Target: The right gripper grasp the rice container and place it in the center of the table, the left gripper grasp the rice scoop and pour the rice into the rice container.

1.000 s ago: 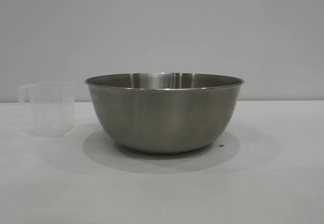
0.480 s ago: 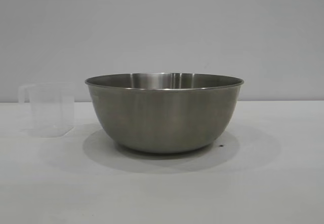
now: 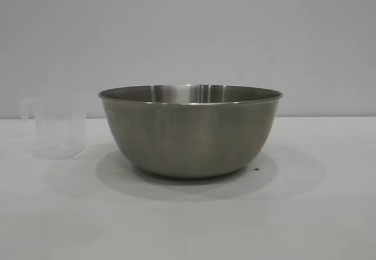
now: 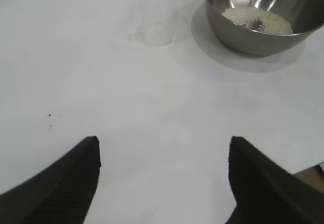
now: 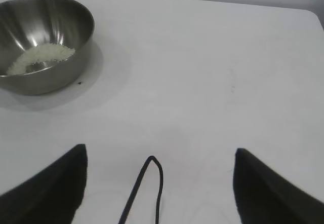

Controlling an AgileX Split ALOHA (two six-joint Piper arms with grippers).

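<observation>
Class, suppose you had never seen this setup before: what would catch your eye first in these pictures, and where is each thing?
The big steel rice container dominates the middle of the white table, with a heap of cream rice lying in its bottom. Beside it, apart and upright on the exterior view's left, stands the small clear rice scoop, which looks empty. The left gripper and the right gripper are both open over bare table, holding nothing.

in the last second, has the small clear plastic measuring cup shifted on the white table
No. The small clear plastic measuring cup stands in the same spot left of the large stainless-steel bowl, with the same gap between them.
</observation>
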